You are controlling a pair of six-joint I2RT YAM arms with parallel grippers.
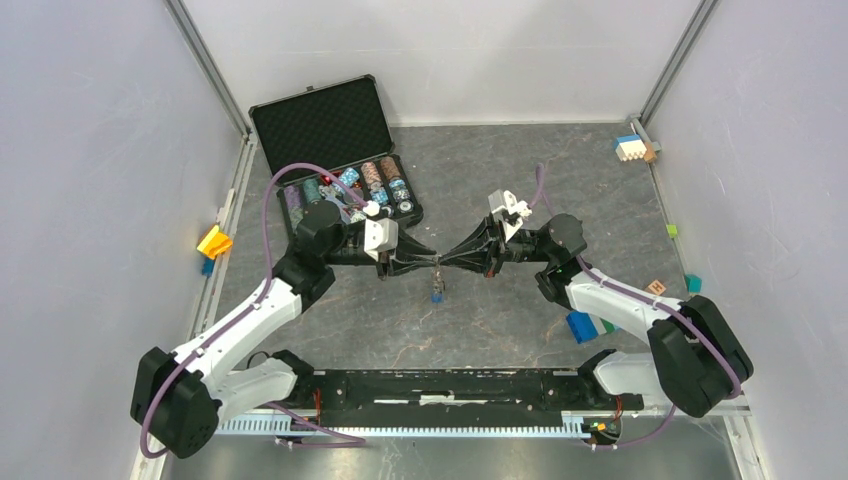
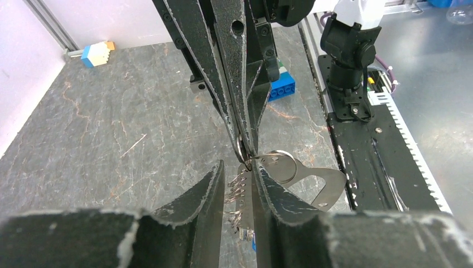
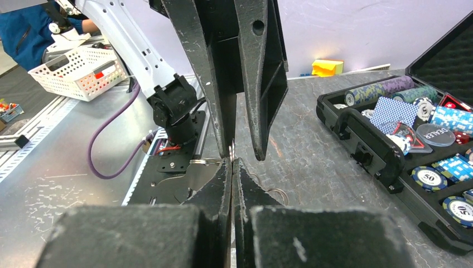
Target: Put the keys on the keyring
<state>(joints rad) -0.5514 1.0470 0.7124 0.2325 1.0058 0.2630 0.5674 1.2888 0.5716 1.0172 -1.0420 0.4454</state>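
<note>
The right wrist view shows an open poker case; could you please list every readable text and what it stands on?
"DEALER": on the round dealer button in the poker chip case.
"50": on a blue-edged poker chip and on a second chip beside it.
Other chip faces: too small or blurred to read.

The table (image 1: 480, 320) has a dark grey, marble-patterned top. An open black case (image 1: 320, 125) of poker chips lies at the far left. A blue-and-white block stack (image 1: 631, 148) sits in the far right corner. A yellow block (image 1: 214, 241) lies at the left edge. A blue brick (image 1: 582, 326), a lettered wooden cube (image 1: 656, 288), a green block (image 1: 672, 230) and a teal block (image 1: 693, 283) lie on the right side.
</note>
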